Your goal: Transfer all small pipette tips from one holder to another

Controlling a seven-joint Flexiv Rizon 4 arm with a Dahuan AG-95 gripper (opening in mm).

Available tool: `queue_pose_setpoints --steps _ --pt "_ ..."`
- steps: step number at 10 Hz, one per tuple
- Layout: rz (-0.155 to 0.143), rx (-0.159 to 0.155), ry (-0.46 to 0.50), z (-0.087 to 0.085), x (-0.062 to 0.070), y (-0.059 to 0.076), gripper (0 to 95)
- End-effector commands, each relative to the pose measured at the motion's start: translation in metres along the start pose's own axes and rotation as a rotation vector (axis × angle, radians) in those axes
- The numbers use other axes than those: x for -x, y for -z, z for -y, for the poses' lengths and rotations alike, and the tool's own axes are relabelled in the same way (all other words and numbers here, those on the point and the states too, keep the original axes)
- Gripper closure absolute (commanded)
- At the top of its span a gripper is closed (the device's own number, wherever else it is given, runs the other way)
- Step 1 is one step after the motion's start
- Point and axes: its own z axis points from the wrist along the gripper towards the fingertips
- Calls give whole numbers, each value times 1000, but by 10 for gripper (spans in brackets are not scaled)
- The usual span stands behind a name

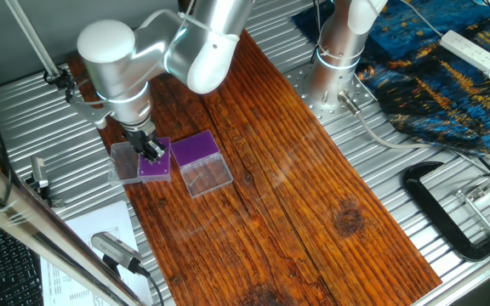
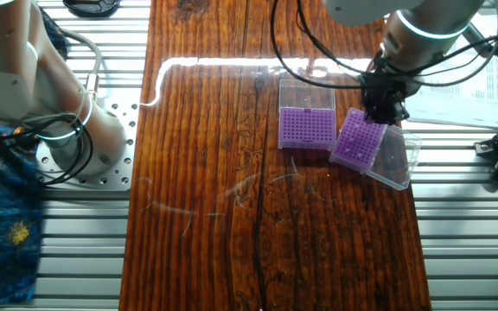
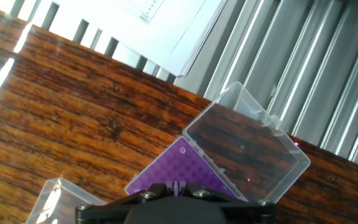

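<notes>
The wider, lighter-purple rack (image 1: 196,148) stands mid-table with its large clear lid (image 1: 207,177) open towards the front; it also shows in the other fixed view (image 2: 307,128). The narrower, darker rack (image 1: 156,165) lies left of it, and its small clear lid (image 1: 123,161) is open. My gripper (image 1: 152,153) hangs right over this narrower rack (image 2: 357,140), with its tips close to the rack's top. In the hand view the gripper (image 3: 179,185) has its fingers drawn together on a thin pale sliver, seemingly a small pipette tip. Tips in the racks are too small to make out.
A grey robot base (image 1: 339,59) and a blue patterned cloth (image 1: 449,76) are at the back right. A black clamp (image 1: 449,212) lies on the right. Printed paper (image 1: 100,246) and a metal tool (image 1: 117,251) lie by the table's left edge.
</notes>
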Motion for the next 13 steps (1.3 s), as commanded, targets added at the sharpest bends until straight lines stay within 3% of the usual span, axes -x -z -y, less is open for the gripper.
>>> queue_pose_setpoints --steps 1,13 --pt "-4 1 -4 -2 4 -2 950" --pt "-6 4 -4 -4 7 -9 950"
